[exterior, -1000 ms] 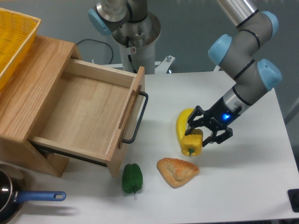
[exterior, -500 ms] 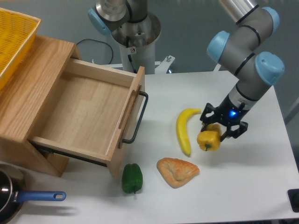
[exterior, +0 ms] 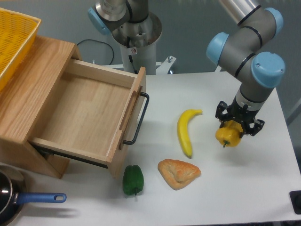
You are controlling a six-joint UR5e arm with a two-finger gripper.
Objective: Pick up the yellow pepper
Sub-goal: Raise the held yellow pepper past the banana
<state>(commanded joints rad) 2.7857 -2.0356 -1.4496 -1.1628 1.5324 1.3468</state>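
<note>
Yellow pepper (exterior: 228,135) now carried further right, well clear of banana (exterior: 185,130). Gripper (exterior: 237,123) clamped around pepper, above table (exterior: 263,179). No readable writing visible.

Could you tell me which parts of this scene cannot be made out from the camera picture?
- Top of the yellow pepper: hidden by the gripper clamped over it, so where the fingers touch is unclear.
- Pan: cut off by the left and bottom edges; only part of the bowl and its blue handle show.
- Yellow basket: cut off by the top-left corner.
- Dark object at the right edge: too little shows to identify.
</note>
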